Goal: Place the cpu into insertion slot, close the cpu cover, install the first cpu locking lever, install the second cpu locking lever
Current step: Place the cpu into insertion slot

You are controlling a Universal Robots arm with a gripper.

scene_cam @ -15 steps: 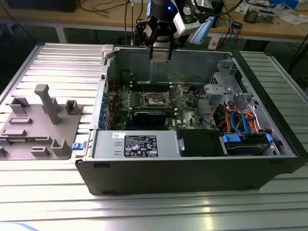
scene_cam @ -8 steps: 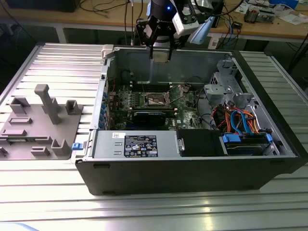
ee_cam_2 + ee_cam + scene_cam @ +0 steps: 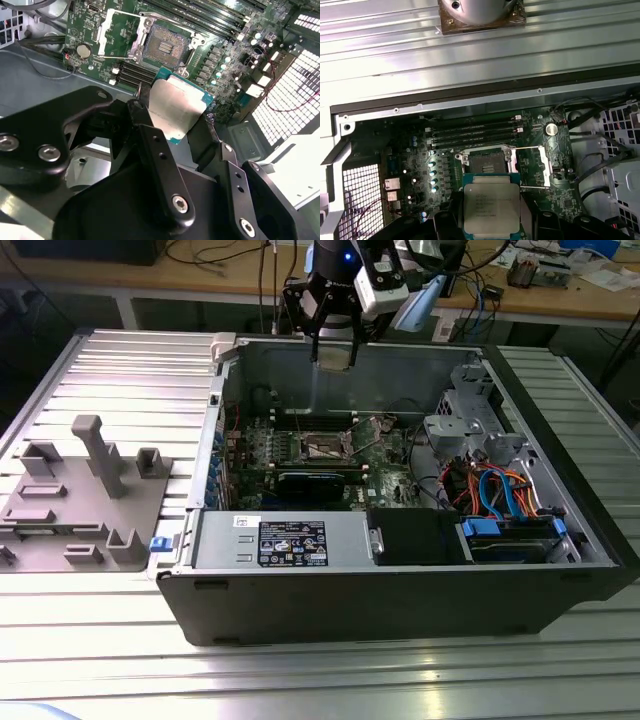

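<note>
My gripper (image 3: 335,348) hangs above the back wall of the open computer case (image 3: 400,600), shut on the cpu (image 3: 335,353). In both wrist views the cpu (image 3: 172,107) (image 3: 491,207) is a flat square chip with a silver-grey top, clamped by its edges between the black fingers (image 3: 150,135). Below it on the green motherboard, the insertion slot (image 3: 167,46) (image 3: 485,161) (image 3: 328,447) lies bare with its contact field showing. The cpu cover (image 3: 117,30) (image 3: 532,167), a thin silvery frame, is swung open beside the slot. The cpu is well above the slot and not touching it.
Memory slots (image 3: 470,132) run along one side of the socket, with a coin battery (image 3: 83,50) near the cover. A long black card (image 3: 310,480), the power supply (image 3: 290,540) and a drive bay with orange and blue cables (image 3: 500,490) fill the case. A grey fixture (image 3: 90,490) stands on the exterior view's left.
</note>
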